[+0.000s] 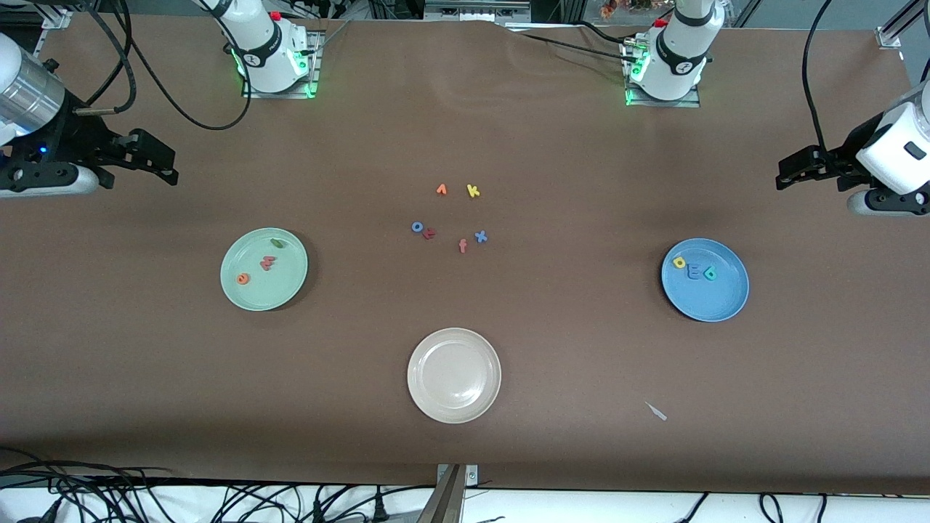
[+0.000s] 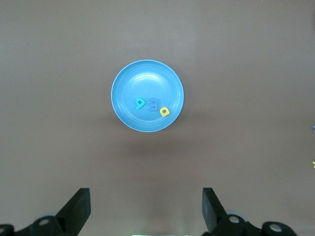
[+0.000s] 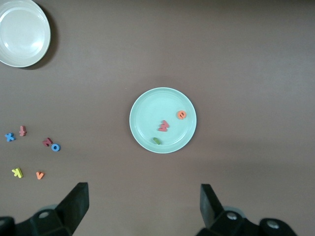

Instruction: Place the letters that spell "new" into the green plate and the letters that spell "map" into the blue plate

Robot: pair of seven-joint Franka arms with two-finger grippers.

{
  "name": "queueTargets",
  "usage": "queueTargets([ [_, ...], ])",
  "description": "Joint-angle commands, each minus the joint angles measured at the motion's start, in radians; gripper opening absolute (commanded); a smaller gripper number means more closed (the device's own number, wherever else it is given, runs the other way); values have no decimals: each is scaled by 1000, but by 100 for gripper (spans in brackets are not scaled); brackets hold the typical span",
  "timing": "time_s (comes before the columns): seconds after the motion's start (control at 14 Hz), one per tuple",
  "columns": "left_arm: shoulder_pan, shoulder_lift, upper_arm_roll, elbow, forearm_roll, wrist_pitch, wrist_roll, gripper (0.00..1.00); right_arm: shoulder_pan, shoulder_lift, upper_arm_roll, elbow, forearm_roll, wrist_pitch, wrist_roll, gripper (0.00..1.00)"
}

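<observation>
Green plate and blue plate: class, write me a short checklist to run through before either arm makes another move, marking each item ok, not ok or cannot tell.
1. green plate holds the green n, red-pink w and orange e: ok.
2. blue plate holds the yellow p, blue m and teal-green a: ok.
3. Leftover letters lie on the table between the plates, none in a plate: ok.
4. beige plate holds no letter: ok.
5. left gripper open, holding nothing, above the blue plate's end: ok.
6. right gripper open, holding nothing, above the green plate's end: ok.
</observation>
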Motion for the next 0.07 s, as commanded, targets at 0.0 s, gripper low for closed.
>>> queueTargets([
  [0.0,-4,-7,7,-1,-25,-9,8,100,-5,0,7,11,-20,-22,-9,100],
])
